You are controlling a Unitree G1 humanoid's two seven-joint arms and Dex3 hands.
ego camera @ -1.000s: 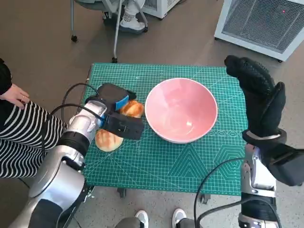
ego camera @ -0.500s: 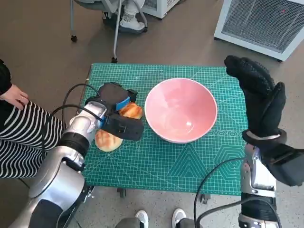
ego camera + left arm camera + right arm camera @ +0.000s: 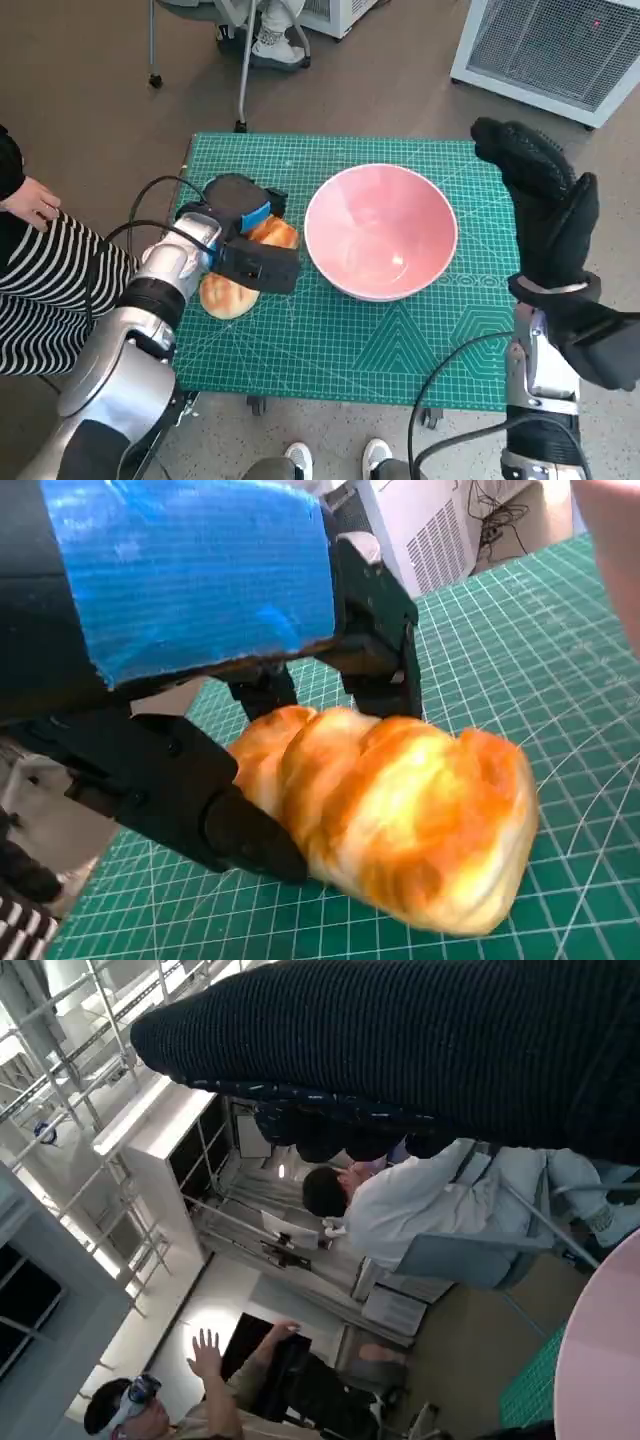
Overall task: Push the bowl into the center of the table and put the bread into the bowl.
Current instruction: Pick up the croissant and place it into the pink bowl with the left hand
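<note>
The left hand (image 3: 243, 232) grips one bread roll (image 3: 400, 810) between its fingers. The pink bowl (image 3: 381, 232) sits just beside it. The right hand (image 3: 545, 200) is raised, holding nothing.

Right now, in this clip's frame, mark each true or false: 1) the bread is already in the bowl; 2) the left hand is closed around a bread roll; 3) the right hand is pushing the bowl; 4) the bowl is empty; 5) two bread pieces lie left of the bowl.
1) False: the bread sits on the mat beside the pink bowl.
2) True: the left hand has its fingers on either side of the bread.
3) False: the right hand is raised at the table's right edge, holding nothing.
4) True.
5) True: a second roll lies nearer the robot.
</note>
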